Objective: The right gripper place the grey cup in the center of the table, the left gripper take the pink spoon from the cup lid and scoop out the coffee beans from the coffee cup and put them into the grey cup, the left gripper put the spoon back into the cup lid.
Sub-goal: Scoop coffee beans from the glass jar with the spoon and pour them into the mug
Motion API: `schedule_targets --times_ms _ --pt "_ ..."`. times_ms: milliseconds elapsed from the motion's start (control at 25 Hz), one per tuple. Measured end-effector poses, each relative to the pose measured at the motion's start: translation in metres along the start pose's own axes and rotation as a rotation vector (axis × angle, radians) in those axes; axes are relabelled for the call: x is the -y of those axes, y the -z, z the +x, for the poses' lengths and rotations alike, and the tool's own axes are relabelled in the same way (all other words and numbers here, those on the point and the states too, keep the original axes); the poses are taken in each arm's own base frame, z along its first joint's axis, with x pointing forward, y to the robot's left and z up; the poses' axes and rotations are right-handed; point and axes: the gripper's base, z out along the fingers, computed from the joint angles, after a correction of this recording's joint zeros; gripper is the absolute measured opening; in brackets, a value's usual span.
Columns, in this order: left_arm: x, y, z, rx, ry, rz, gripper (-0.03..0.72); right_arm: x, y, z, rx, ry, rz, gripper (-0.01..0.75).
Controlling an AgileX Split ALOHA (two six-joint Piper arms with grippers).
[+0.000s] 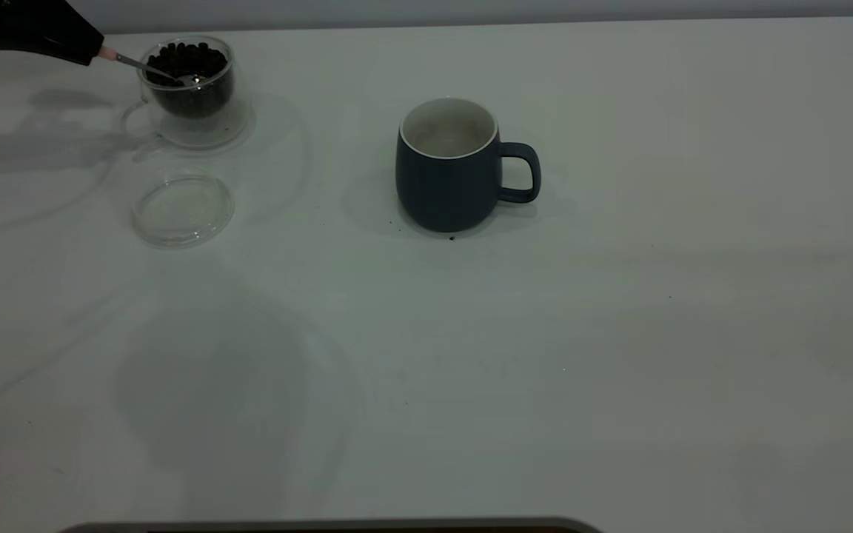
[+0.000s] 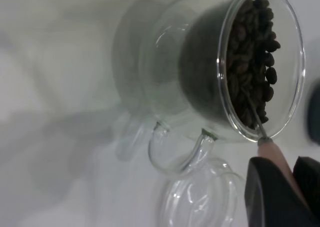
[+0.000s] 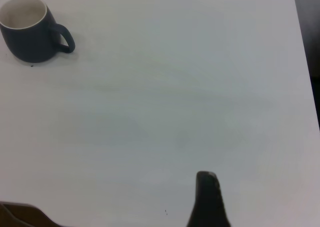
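exterior view: left end effector (image 1: 93,50) is clamped on the pink spoon (image 1: 146,68), just beside the coffee cup (image 1: 188,89) on the side away from the grey cup (image 1: 450,169). spoon bowl sits down among the coffee beans (image 1: 188,59). cup lid (image 1: 183,208) lies bare on the counter (image 1: 619,333), near the coffee cup. grey cup stands upright, well apart from the coffee cup, looks empty.

left wrist view: pink handle pinched between the fingers (image 2: 270,192), neck crossing the coffee cup's rim into the beans.

right wrist view: right end effector (image 3: 208,199) idle, well apart from the grey cup; only one finger tip shows, so can't tell its state.

step in hand: scooping. next: lift the spoon level, carry it to the grey cup, tip.
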Motion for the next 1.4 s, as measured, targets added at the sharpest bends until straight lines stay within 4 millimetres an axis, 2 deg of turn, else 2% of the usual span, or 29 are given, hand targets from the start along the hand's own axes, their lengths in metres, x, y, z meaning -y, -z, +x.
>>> schedule_targets --times_ms 560,1400 --pt "0.009 0.0007 -0.0069 0.07 0.116 0.104 0.118 0.0 0.0 0.0 0.0 -0.001 0.0 0.59" --pt "0.0016 0.0066 -0.0047 0.071 0.154 0.087 0.117 0.0 0.0 0.0 0.0 -0.001 0.0 0.59"
